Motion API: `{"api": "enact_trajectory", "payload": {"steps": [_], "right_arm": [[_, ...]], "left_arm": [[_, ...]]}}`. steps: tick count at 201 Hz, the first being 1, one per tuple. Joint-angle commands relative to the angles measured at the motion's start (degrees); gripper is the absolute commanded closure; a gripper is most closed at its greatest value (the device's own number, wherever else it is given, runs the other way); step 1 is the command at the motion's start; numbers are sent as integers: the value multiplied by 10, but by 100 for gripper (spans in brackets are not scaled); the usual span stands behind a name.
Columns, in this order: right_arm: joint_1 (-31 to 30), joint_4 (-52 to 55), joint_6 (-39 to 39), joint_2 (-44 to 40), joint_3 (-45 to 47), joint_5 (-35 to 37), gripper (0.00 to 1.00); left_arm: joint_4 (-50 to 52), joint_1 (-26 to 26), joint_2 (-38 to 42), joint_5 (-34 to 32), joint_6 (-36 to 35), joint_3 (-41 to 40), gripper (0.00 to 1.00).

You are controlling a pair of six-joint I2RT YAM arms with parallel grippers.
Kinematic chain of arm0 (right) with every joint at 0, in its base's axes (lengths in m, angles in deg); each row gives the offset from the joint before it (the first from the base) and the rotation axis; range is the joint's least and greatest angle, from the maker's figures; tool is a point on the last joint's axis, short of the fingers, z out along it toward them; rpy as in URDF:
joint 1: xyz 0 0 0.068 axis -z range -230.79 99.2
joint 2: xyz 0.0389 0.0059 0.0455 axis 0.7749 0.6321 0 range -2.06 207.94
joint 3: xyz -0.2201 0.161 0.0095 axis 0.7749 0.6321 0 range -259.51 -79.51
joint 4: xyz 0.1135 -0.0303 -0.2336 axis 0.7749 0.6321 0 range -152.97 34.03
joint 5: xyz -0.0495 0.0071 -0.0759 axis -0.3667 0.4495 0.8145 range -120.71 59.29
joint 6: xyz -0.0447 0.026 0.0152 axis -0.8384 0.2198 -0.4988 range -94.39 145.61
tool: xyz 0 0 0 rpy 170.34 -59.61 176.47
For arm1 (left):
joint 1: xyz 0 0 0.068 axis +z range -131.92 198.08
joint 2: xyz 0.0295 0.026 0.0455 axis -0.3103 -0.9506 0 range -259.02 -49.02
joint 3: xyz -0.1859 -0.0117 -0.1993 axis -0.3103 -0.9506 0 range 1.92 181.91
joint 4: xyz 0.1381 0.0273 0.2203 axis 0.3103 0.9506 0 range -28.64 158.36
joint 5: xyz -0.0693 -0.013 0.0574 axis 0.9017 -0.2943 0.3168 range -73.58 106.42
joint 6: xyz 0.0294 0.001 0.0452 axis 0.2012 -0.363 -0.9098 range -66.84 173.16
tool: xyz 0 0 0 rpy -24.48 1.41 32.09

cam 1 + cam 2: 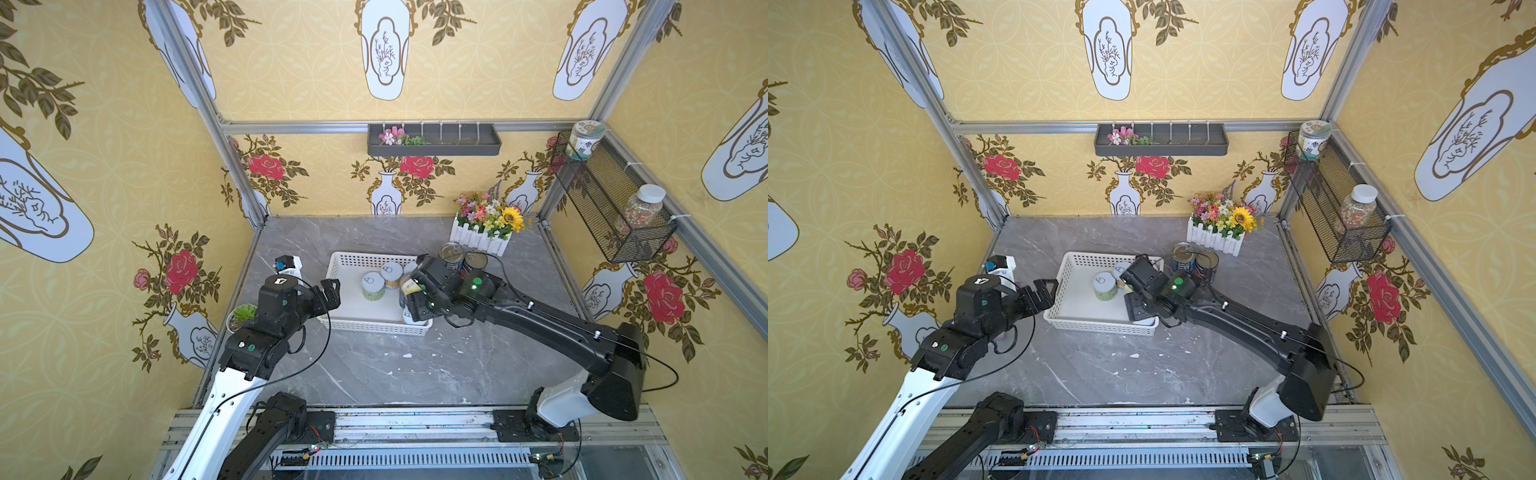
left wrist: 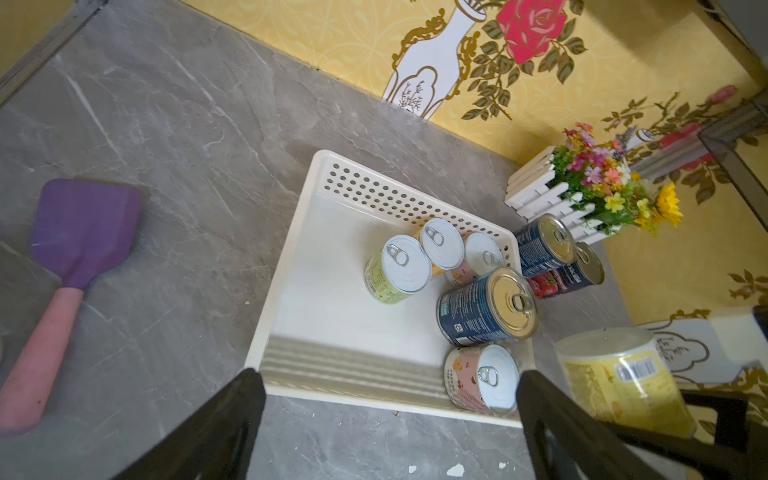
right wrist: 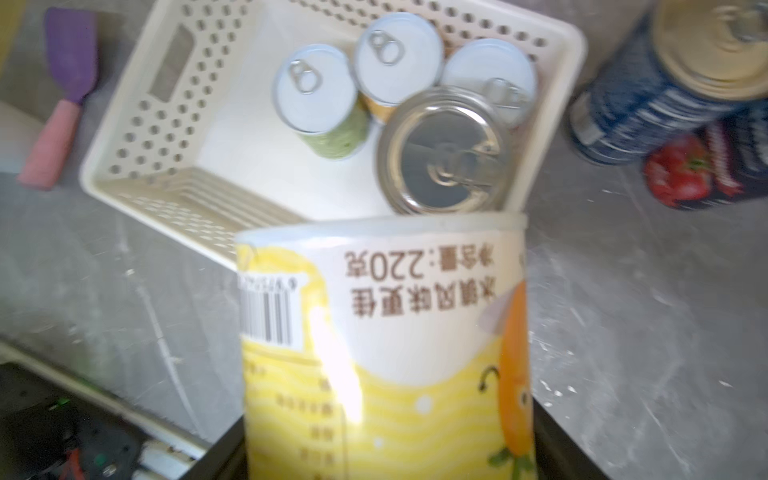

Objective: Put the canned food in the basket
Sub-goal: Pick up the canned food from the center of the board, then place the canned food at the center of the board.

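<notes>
Left tool [image 1: 329, 296]: fingers spread, nothing between them, hanging just off the basket's [image 1: 376, 327] left wall. Idle.

Right tool [image 1: 417, 289]: pinching the yellow can [image 3: 374, 332] by its sides, clear of the counter [image 1: 374, 374], at the basket's right-hand near corner. The can's long axis runs along the tool's reach, tilted, pale-rimmed end leading toward the basket. Which end is the lid: cannot tell. Whether it is past the rim yet: cannot tell from the top views.

Below and ahead of that leading end, inside the basket: pink can [image 2: 473, 378] in the near right corner, then a blue-label can [image 2: 469, 311] just behind it. Right side crowded. Bare floor lies to the left of both.

Farther in: green can [image 1: 372, 286], yellow-orange can [image 1: 391, 274], second pink can [image 2: 482, 255], bunched toward the far wall, all upright.

Beyond the basket's far right corner, on the counter: a second blue-label can [image 1: 452, 254] and a tomato-label can [image 1: 475, 262], side by side, just before the white picket flower box [image 1: 482, 241]. Both outside the basket; right arm is the nearer.

Judgement: the drop wants a shift leftward over bare floor, and the can righted, else it lands on a lid.
</notes>
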State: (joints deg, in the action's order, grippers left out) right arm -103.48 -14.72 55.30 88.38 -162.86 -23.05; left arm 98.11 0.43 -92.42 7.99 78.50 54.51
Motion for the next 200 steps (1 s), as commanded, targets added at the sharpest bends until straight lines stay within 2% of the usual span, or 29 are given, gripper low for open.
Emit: {"api": "enact_trajectory", "payload": {"steps": [1,31,54,71,96,124,158,173,187,200], "right_arm": [[-7,48,-52,72,-91,-108,44],[-23,93,-101,137,-183,-208,45],[-49,188,-127,184,-249,-185,45],[-72,259,-145,202,-262,-153,45],[-99,323,-164,205,-210,-126,44],[-104,358,-161,200,-138,-105,45],[-99,402,-134,188,-117,-70,44],[-75,401,-117,153,-83,-52,42],[-20,385,-114,94,-33,-54,41],[40,372,-118,44,-18,-59,46]], "left_arm": [[29,2,0,12,61,34,0],[11,2,42,58,117,35,0],[7,2,52,82,134,21,0],[18,3,41,80,132,13,0],[18,3,36,76,121,0,0],[15,3,40,69,111,-3,0],[8,3,46,79,107,-19,0],[7,2,48,83,100,-27,0],[7,2,50,74,90,-33,0],[7,3,53,58,84,-38,0]]}}
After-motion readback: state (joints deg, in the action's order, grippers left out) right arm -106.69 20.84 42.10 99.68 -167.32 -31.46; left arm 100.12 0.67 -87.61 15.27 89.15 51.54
